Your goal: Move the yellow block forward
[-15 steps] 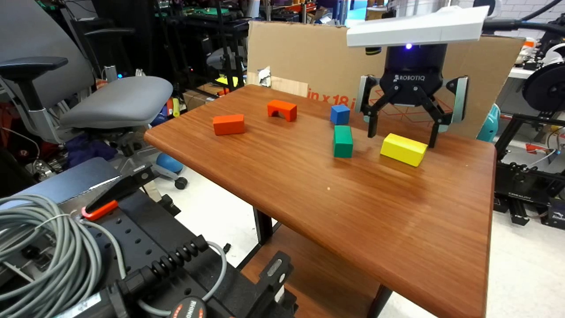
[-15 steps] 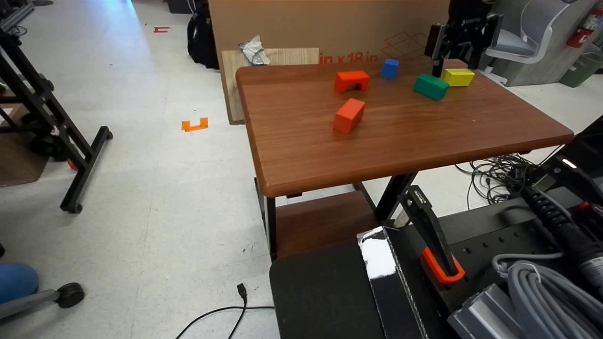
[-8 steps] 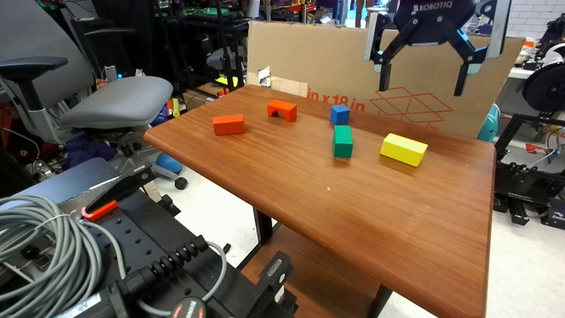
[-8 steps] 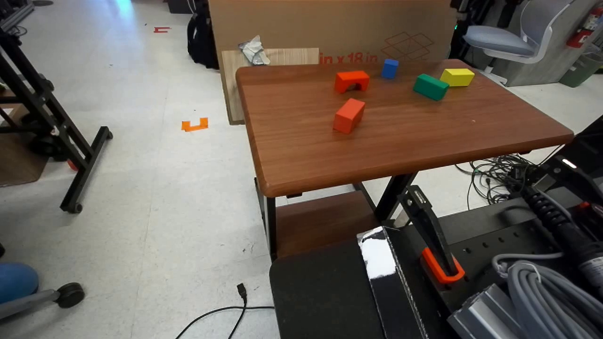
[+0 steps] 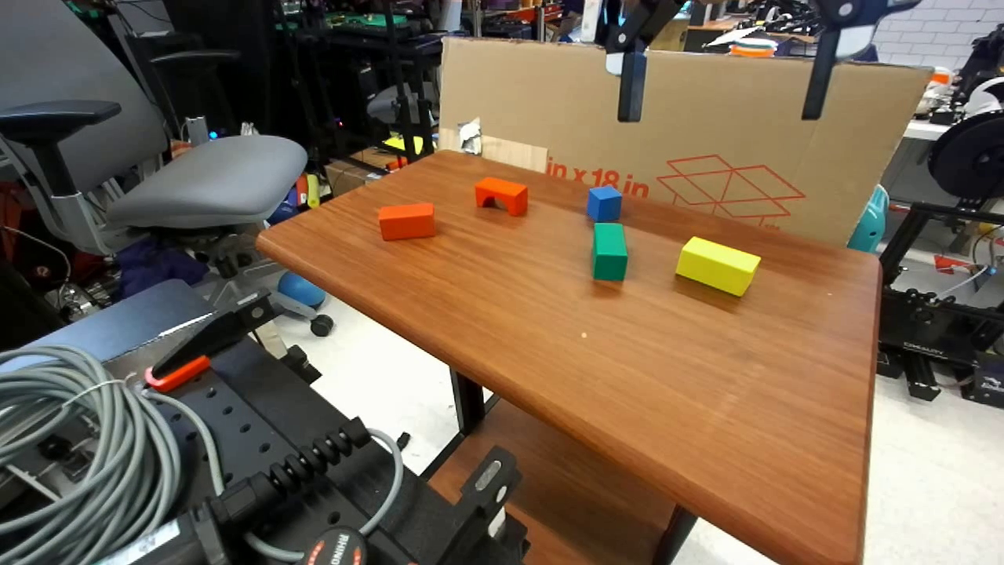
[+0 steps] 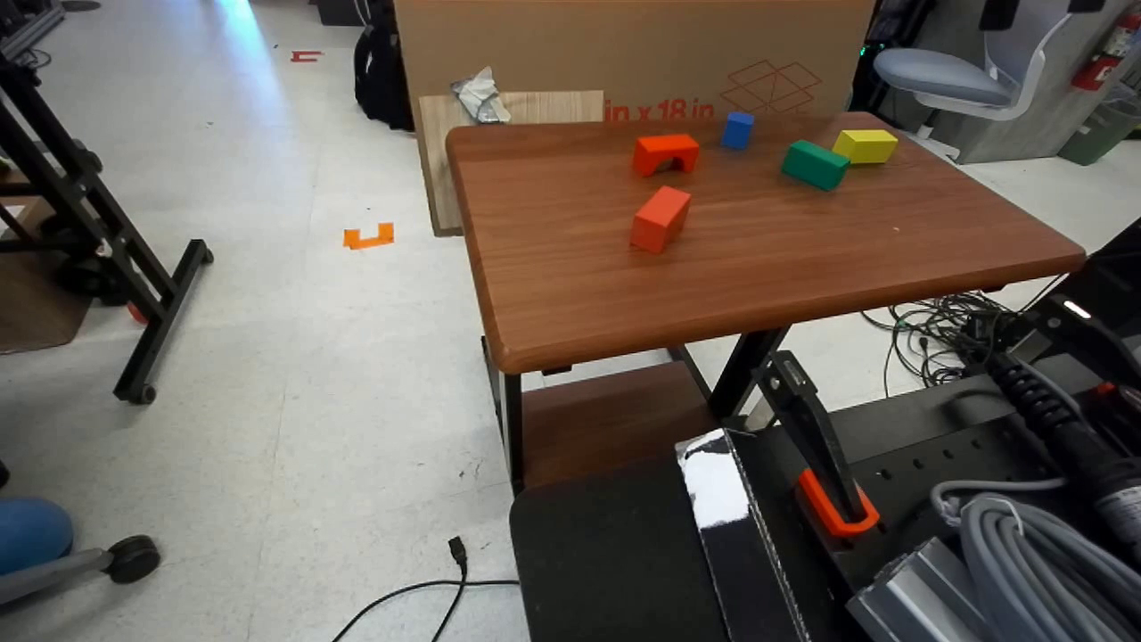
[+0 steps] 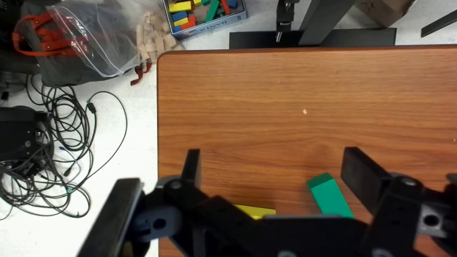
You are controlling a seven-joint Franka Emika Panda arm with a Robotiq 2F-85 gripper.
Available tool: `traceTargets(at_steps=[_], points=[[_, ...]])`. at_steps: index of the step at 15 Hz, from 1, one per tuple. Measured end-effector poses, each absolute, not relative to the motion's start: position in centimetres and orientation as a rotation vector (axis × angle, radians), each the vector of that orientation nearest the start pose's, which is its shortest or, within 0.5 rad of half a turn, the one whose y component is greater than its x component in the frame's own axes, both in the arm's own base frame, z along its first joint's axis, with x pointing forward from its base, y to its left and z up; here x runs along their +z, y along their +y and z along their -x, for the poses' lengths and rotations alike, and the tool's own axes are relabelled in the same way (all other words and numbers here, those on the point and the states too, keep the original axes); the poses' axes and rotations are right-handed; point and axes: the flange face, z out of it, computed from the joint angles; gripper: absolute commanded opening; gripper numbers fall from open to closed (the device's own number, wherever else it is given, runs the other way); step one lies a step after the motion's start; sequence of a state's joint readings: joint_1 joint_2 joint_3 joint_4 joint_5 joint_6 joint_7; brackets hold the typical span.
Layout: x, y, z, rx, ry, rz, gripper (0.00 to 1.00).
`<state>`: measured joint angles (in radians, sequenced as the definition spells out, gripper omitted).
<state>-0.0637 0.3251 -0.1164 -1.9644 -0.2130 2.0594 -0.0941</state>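
Observation:
The yellow block [image 5: 717, 267] lies flat on the wooden table [image 5: 549, 329], and it shows in both exterior views [image 6: 865, 147]. In the wrist view only a strip of the yellow block [image 7: 257, 211] shows; the gripper body hides the rest. My gripper [image 5: 722, 114] is open and empty, high above the table, apart from every block. Only its fingertips show at the top edge of an exterior view [image 6: 1041, 7]. In the wrist view its fingers [image 7: 273, 153] stand wide apart with table surface between them.
A green block [image 5: 609, 253] lies beside the yellow block. A blue cube [image 5: 604, 204], an orange arch [image 5: 502, 196] and an orange block [image 5: 406, 222] lie farther off. A cardboard sheet [image 5: 549, 94] stands behind the table. A box of blocks [image 7: 210, 26] is beyond the table edge.
My gripper has risen from around the yellow block, where it stood open, to high above the table and toward an exterior camera. The yellow block and other blocks have not moved.

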Motion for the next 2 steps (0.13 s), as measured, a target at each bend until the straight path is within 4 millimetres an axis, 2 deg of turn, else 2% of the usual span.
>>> traceTargets(at_steps=[2], points=[[28.87, -11.46, -57.45, 0.436, -0.062, 3.292, 1.00]])
